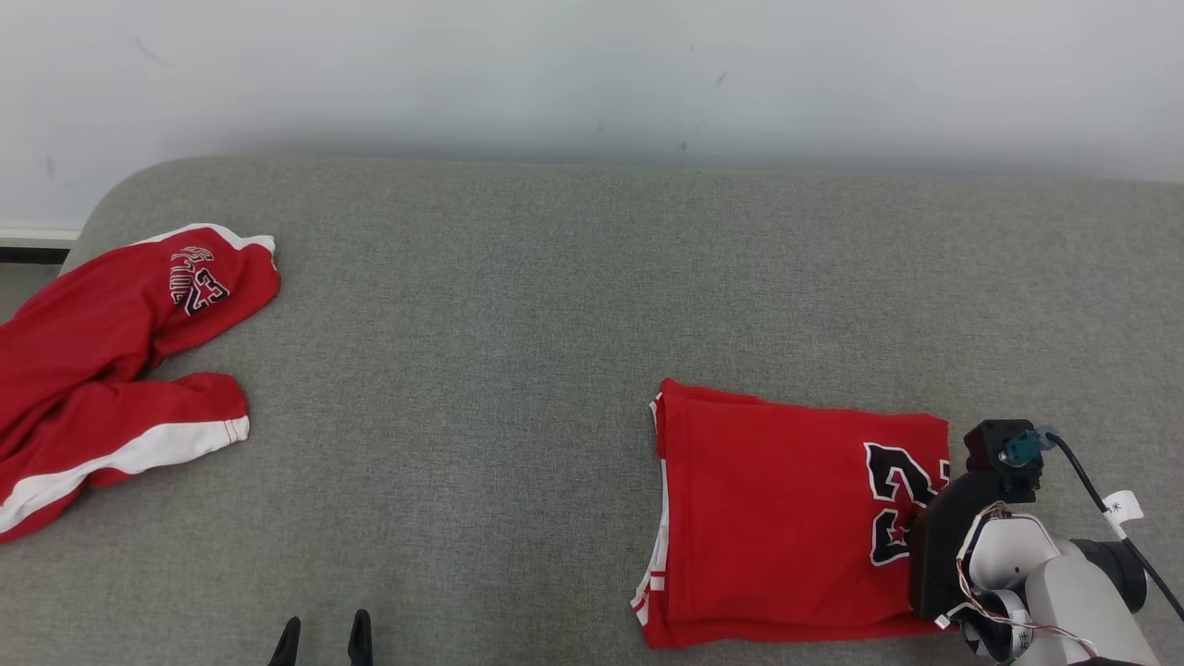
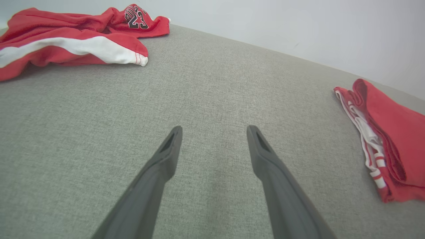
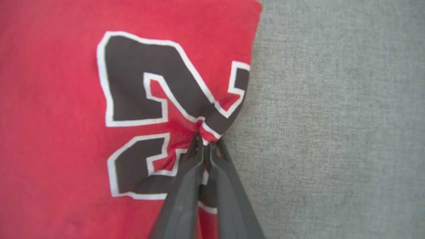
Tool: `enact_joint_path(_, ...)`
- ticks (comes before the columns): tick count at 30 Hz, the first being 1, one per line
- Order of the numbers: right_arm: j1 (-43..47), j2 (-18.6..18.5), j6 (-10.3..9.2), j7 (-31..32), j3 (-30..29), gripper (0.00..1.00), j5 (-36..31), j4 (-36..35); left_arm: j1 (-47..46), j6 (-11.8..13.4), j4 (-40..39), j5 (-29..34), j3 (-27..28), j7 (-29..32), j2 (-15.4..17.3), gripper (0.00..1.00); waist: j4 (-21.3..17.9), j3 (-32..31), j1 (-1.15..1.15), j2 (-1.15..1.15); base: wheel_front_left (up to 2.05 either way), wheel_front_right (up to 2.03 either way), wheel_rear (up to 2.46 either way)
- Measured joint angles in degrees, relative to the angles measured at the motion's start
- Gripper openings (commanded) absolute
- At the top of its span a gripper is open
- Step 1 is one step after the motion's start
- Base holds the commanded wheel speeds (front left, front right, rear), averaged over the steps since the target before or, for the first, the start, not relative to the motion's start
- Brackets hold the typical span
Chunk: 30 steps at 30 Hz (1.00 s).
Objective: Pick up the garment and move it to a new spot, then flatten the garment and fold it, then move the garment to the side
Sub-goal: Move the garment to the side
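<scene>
The folded red jersey [image 1: 777, 518], with black white-edged numerals, lies lower right on grey fabric [image 1: 518, 370]; the right gripper [image 3: 207, 144] pinches its puckered edge, the left gripper [image 2: 215, 130] gapes empty

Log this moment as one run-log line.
right gripper: shut on jersey edge | left gripper: open, empty | jersey: folded, on grey pad | second garment: crumpled, far left

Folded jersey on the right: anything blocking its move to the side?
Nothing visible. The right gripper is shut on the folded jersey's edge, with grey cushion on both sides of the jersey. A crumpled red garment lies far left.
</scene>
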Motion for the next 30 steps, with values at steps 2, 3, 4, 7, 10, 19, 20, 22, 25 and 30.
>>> enact_joint_path(2,-0.07,-0.2,0.02,-0.74,0.21,0.0,-0.2,-0.01,-0.11,0.0,-0.08,-0.01,-0.11,0.0,-0.04,1.0,-0.11,0.1,0.0,0.0,0.0,0.0,0.0)
enact_joint_path(3,-0.16,-0.4,0.03,-1.1,0.49,0.0,-0.42,-0.05,-0.13,0.0,-0.23,-0.01,-0.16,0.0,-0.04,1.0,-0.21,0.1,0.0,0.0,0.0,0.0,0.0)
enact_joint_path(4,-0.32,-0.69,0.03,-1.45,0.77,0.0,-0.57,-0.07,-0.18,0.0,-0.43,-0.04,-0.22,0.01,-0.07,1.0,-0.36,0.11,0.0,0.0,0.0,0.0,0.0)
enact_joint_path(7,-1.17,-2.15,0.02,-2.57,1.62,0.0,-1.78,-0.58,-0.61,0.0,-1.24,-0.18,-0.19,0.01,-0.19,1.0,-1.0,0.18,0.0,0.01,0.0,0.0,0.0)
enact_joint_path(10,-1.85,-3.48,-0.01,-3.23,2.61,0.0,-2.5,-0.85,-0.91,0.0,-1.82,-0.23,-0.1,0.0,-0.3,1.0,-1.59,0.34,0.01,0.01,0.0,0.0,0.0)
enact_joint_path(19,-9.17,-8.82,-0.04,-4.6,11.15,0.0,-3.42,-2.25,-3.04,0.0,-6.87,-0.22,0.34,0.0,-0.81,1.0,-5.97,2.68,0.0,0.01,0.0,0.0,0.0)
enact_joint_path(20,-10.31,-9.51,-0.04,-5.05,11.85,0.0,-3.5,-2.42,-3.53,0.0,-7.57,-0.23,0.26,0.0,-0.82,1.0,-6.61,3.14,0.01,0.01,0.0,0.0,0.0)
enact_joint_path(22,-12.32,-11.15,-0.05,-5.37,13.01,0.0,-3.54,-2.55,-4.91,0.0,-9.33,-0.22,-0.1,0.0,-0.87,1.0,-7.77,4.4,0.01,0.01,0.0,0.0,0.0)
enact_joint_path(25,-14.52,-13.37,-0.04,-6.01,14.17,0.0,-3.77,-2.65,-7.0,0.0,-11.43,-0.02,-1.03,0.0,-0.87,1.0,-9.46,6.67,0.01,0.01,0.0,0.0,0.0)
enact_joint_path(30,-18.12,-17.01,-0.05,-7.7,13.73,0.0,-3.8,-2.88,-10.65,-0.01,-14.33,0.57,-2.4,0.0,-0.21,1.0,-12.3,11.07,0.01,0.01,0.0,0.0,0.0)
